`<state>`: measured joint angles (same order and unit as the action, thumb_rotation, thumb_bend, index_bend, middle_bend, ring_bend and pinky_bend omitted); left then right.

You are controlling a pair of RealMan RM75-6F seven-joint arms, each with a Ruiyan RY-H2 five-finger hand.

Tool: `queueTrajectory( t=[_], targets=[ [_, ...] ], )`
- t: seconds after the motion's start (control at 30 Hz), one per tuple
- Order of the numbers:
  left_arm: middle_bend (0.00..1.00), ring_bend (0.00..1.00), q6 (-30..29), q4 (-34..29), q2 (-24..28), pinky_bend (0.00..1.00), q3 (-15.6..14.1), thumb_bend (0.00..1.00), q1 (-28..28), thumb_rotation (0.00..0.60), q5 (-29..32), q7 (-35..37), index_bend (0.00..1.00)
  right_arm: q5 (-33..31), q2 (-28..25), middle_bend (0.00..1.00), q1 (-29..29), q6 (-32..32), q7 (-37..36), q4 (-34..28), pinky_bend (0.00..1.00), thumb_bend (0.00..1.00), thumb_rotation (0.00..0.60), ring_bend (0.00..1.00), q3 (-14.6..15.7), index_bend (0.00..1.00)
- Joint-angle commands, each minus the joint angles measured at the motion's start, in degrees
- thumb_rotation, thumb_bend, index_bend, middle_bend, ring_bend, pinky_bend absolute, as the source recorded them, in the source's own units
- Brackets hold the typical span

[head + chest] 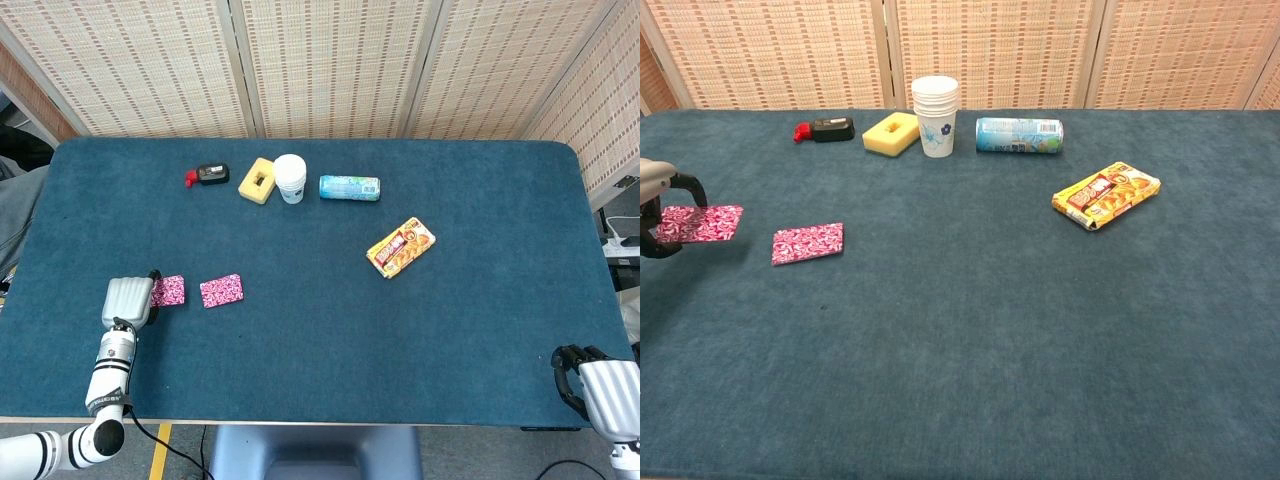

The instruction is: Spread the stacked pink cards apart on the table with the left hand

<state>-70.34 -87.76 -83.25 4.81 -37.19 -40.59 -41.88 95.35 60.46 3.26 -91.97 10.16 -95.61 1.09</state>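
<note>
free: table [330, 330] centre, front | blocked: cups [290, 178], snack pack [401, 247]

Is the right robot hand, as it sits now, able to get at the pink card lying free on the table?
Probably not easily: the right robot hand sits at the table's near right corner, while the free pink card lies far left. Nothing stands between them.
</note>
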Motion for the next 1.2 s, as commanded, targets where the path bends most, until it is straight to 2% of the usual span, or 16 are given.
queueTrajectory(
  t=[0.03, 0.37, 0.5, 0.7, 0.83, 1.0, 1.2],
  targets=[
    [1.00, 1.00, 1.0, 2.5, -1.2, 1.00, 0.0, 0.35, 0.6, 0.600, 0.3, 0.6, 0.36, 0.1, 0.0, 0.57, 0.0, -0.2, -0.2, 0.1, 0.84, 0.47, 0.600, 0.57, 0.0, 0.66],
    [1.00, 1.00, 4.1, 8.5, -4.1, 1.00, 0.1, 0.35, 1.0, 0.600, 2.6, -1.2, 0.25, 0.2, 0.0, 0.57, 0.1, -0.4, -0.4, 0.2, 0.84, 0.47, 0.600, 0.57, 0.0, 0.66],
    [1.00, 1.00, 4.3, 8.9, -4.2, 1.00, 0.6, 0.35, 1.2, 0.600, 3.0, -1.6, 0.14, 0.3, 0.0, 0.57, 0.1, -0.4, -0.4, 0.2, 0.84, 0.47, 0.600, 0.57, 0.0, 0.66],
    [1.00, 1.00, 3.6, 6.3, -3.0, 1.00, 0.9, 0.36, 1.4, 0.600, 2.9, -2.8, 0.04, 0.3, 0.0, 0.57, 0.1, -0.3, -0.3, 0.2, 0.84, 0.47, 0.600, 0.57, 0.1, 0.66],
    [1.00, 1.00, 2.8, 1.8, -0.6, 1.00, 0.5, 0.35, 1.6, 0.600, 4.0, -5.4, 0.01, 0.6, -0.1, 0.57, 0.2, -0.5, -0.6, 0.2, 0.84, 0.47, 0.600, 0.57, 0.2, 0.66],
    [1.00, 1.00, 0.4, -5.7, 1.7, 1.00, 0.5, 0.35, 1.5, 0.600, 1.3, -6.1, 0.05, 0.3, 0.0, 0.57, 0.0, 0.1, -0.2, 0.2, 0.84, 0.47, 0.600, 0.57, 0.2, 0.66],
    [1.00, 1.00, -0.1, -8.1, -0.5, 1.00, 2.0, 0.35, -0.3, 0.600, 0.2, -6.9, 0.08, 0.3, 0.1, 0.57, 0.1, -0.2, 0.1, 0.1, 0.84, 0.47, 0.600, 0.57, 0.1, 0.66]
  ],
)
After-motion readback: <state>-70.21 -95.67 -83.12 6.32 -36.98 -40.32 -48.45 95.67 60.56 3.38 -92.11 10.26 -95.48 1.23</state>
